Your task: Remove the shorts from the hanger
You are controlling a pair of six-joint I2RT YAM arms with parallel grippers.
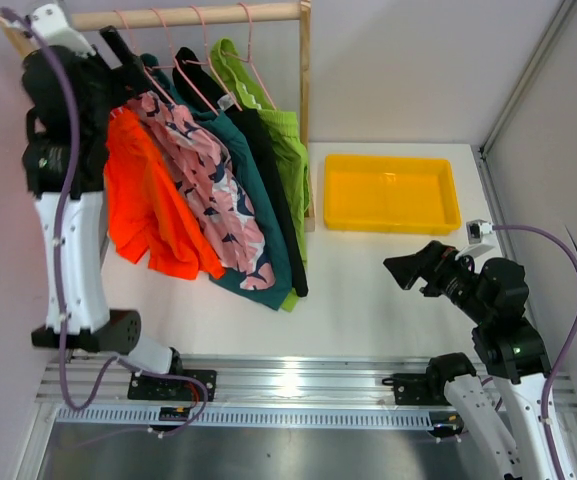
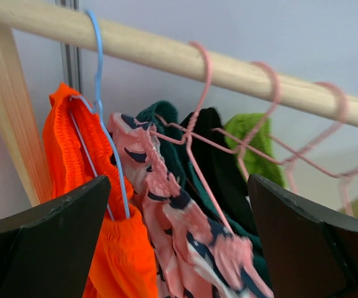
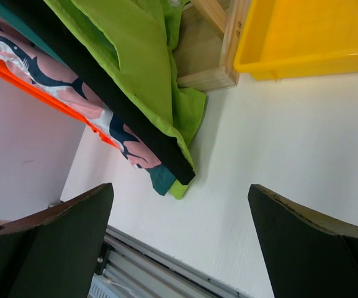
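Five shorts (image 1: 203, 180) are hanging from the rail (image 1: 198, 15) at far left: orange, navy-splotched pink, teal, black, lime. A yellow tray (image 1: 393, 228) is sitting to their right. Left gripper (image 2: 179, 205) and right gripper (image 3: 180, 189) are gaping wide.

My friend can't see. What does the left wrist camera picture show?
Five soft fabric shorts hang on thin wire hangers from a wooden rail: bright orange, pink with navy splotches, teal, black, lime green. The left gripper stands open, its black fingers at the bottom corners.
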